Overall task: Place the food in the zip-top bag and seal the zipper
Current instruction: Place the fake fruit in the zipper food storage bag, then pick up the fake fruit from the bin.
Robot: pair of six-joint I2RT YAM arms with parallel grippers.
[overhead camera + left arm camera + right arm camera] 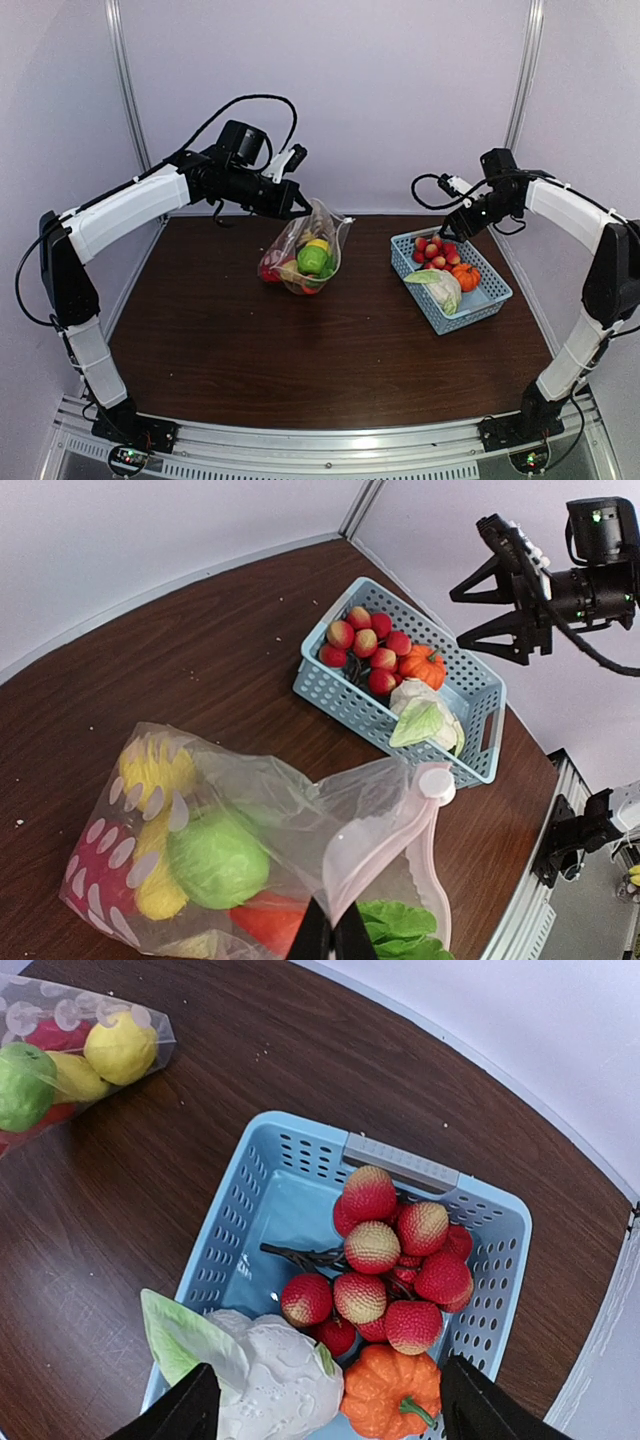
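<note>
Left gripper (300, 207) is clamped on the mouth edge of the bag (303, 240), which stands at mid-table (250, 350). Green, yellow and red food (312, 260) sits inside it. Right gripper (452, 230) hangs over the basket (478, 308), jaws wide apart and empty. Pumpkin (465, 275), cabbage (440, 290) and lychees (436, 250) lie in the basket.

Zip-top bag (300, 245) on table (250, 350), fruit (313, 260) inside, basket (493, 300) to its right — lychees (436, 250) behind, pumpkin (465, 276) and cabbage (440, 290) in front
</note>
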